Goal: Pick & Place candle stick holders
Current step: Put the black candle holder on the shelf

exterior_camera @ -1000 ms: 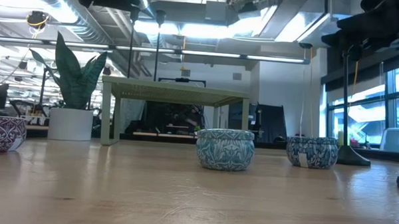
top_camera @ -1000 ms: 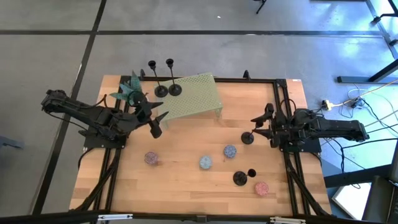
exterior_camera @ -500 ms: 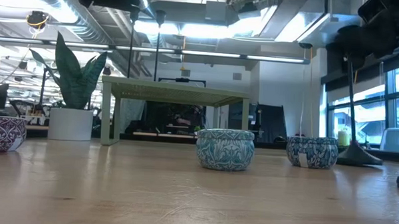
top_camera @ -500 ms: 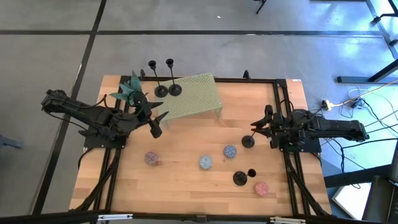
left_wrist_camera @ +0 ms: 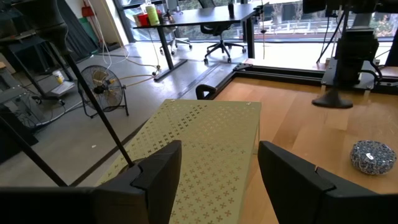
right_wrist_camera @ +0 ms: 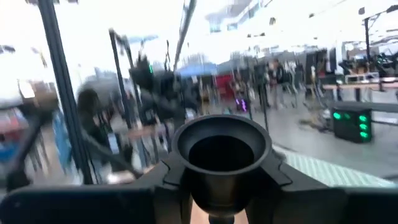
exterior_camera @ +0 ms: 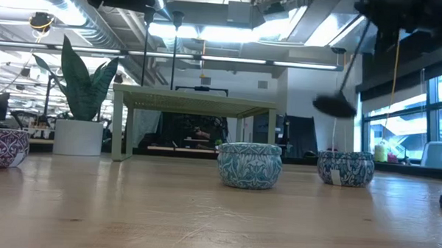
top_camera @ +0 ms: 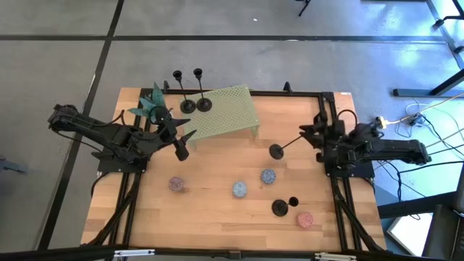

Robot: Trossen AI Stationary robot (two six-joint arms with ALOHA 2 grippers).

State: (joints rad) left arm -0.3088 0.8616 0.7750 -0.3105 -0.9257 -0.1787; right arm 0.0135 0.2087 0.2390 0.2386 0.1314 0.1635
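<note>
Two black candle stick holders [top_camera: 187,106] [top_camera: 204,104] stand by their round bases on the far left corner of the green perforated stand [top_camera: 228,112]. Another holder [top_camera: 279,208] stands by its base on the table near the right front. My right gripper [top_camera: 306,135] is shut on the last holder [top_camera: 286,145], which is in the air and tilted; its base also shows in the low view [exterior_camera: 333,107]. My left gripper [top_camera: 181,139] is open and empty at the stand's left edge, which also shows in the left wrist view [left_wrist_camera: 205,143]. My right gripper pinches the holder just under its cup top [right_wrist_camera: 221,146] between its two fingers [right_wrist_camera: 171,183]. The fingers come about level from the table's right. The holder is lifted clear and tilted, its stem slanting down toward the table's left, its round base [top_camera: 277,151] lowest.
Several small patterned tins lie on the wood: a pink one [top_camera: 176,184], two blue ones [top_camera: 240,189] [top_camera: 268,175], and a red one [top_camera: 304,219]. A potted plant [top_camera: 151,107] stands at the stand's left. A black frame [top_camera: 330,94] rims the table.
My right gripper has risen and tipped, lifting its holder off the table. The holder's base, which rested on the wood, has swung up and toward the table's left, and the holder now hangs tilted and clear.
</note>
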